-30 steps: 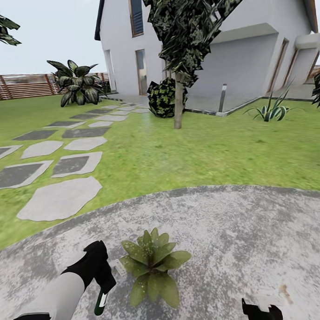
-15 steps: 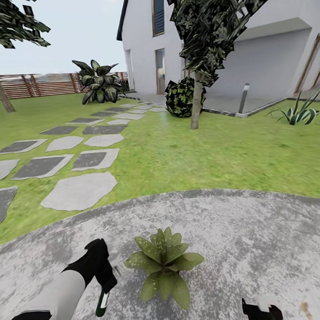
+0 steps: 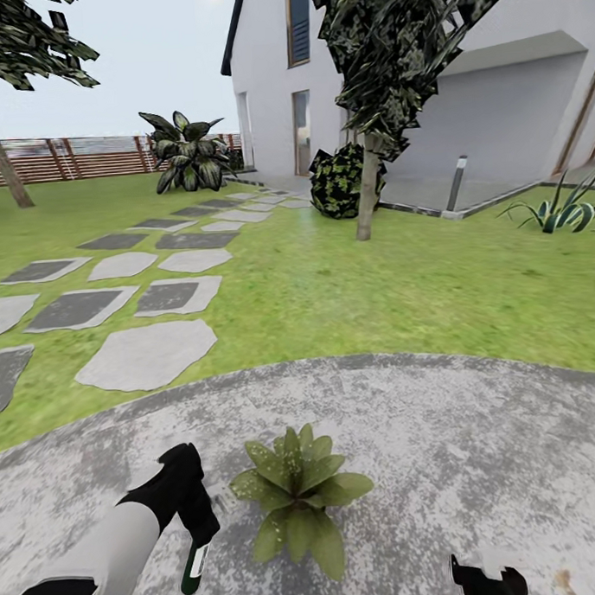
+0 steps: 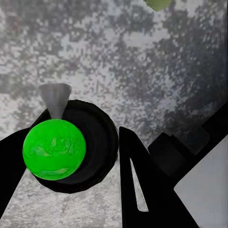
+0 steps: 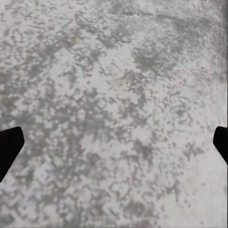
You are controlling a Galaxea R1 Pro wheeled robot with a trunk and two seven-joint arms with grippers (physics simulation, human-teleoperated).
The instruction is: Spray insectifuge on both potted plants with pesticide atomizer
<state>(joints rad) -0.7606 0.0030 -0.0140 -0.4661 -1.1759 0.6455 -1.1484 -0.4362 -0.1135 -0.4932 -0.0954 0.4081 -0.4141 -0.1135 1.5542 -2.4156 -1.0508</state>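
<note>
Pesticide atomizer hangs nozzle-up from the left gripper, its dark green body and white label band pointing down toward the stone patio. In the left wrist view the bottle is seen end-on as a bright green disc with a grey spray cone beside it, a black finger pressed against either side of it; the pincer is closed firmly on it. 1 potted plant sits on the patio just beside the bottle, on its right, leaves low and spread, not touching the gripper. The right gripper shows at the lower edge of the head view; in the right wrist view its 2 fingertips stand wide apart at opposite margins with nothing between them but grey stone. Beyond the patio lie the lawn, stepping stones, a tree trunk, a white house and a wooden fence.
</note>
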